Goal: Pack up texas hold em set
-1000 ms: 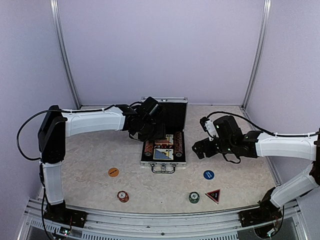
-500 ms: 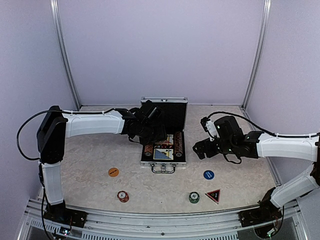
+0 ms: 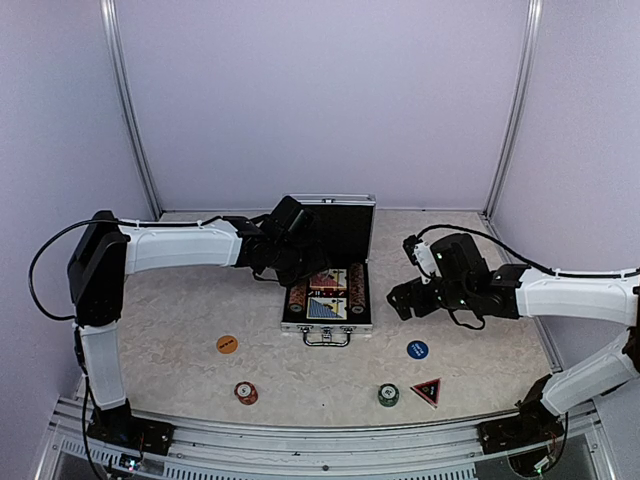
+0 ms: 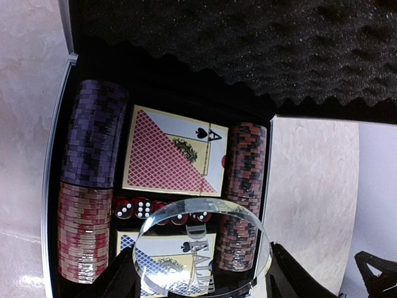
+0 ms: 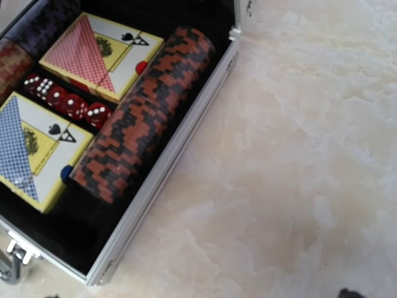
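While in gripper (image 4: 201,284), disc (image 4: 201,245) above case (image 4: 217,37)

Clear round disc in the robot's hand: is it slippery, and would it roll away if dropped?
Probably slippery: the clear disc looks glossy and smooth, pinched only at its rim by the left hand. It looks stiff, not bendy. Dropped on edge, its round shape might roll.

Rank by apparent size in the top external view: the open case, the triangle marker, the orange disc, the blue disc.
1. open silver case, largest
2. red-black triangle marker, slightly bigger
3. orange disc and blue disc: alike, not ranked
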